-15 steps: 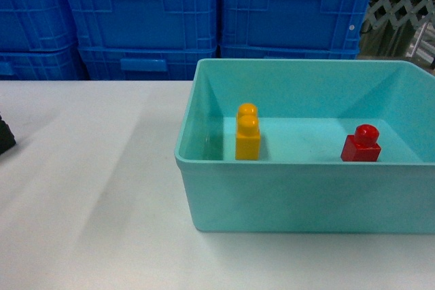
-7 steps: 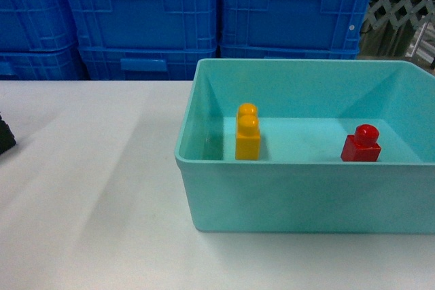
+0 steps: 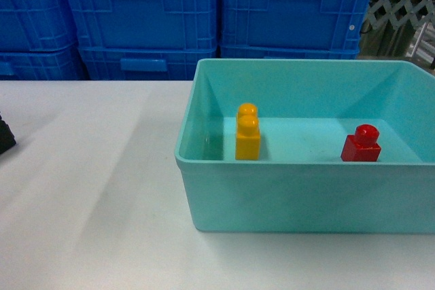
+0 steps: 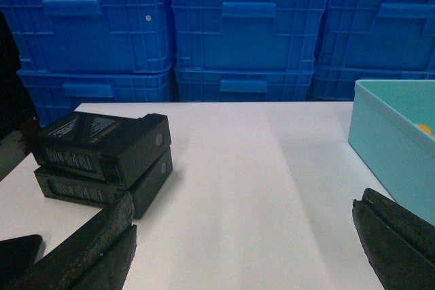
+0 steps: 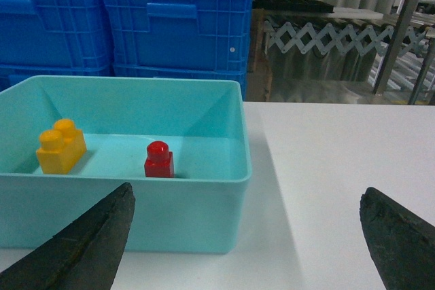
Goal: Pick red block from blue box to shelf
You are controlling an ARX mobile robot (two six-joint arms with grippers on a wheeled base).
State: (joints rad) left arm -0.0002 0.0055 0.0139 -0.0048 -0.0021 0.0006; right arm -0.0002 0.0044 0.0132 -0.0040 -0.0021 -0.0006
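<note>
Right wrist view gives you the right gripper (image 5: 248,249) with its two dark fingers spread wide apart and nothing between them, hovering well above the white table (image 5: 340,168) just in front of the blue box (image 5: 136,215). Between those fingers you look straight at the box's near wall and right corner. Inside, the red block (image 5: 158,159) stands upright on the floor of the box, stud up, right of the middle. The yellow brick (image 5: 61,147) sits well apart from it toward the left wall.

In the left wrist view, your left gripper (image 4: 245,249) is also spread wide, holding nothing, well above the bare table. Just beyond its left finger you see two black battery packs (image 4: 102,157) stacked one on the other. The corner of the blue box shows at the right edge.

From the head view you see neither gripper; the red block sits near the box's right side, close to the front wall. Dark blue crates (image 3: 217,18) are stacked behind the table. In the right wrist view, steel uprights (image 5: 397,28) at the far right may belong to the shelf, though you cannot tell for sure.
</note>
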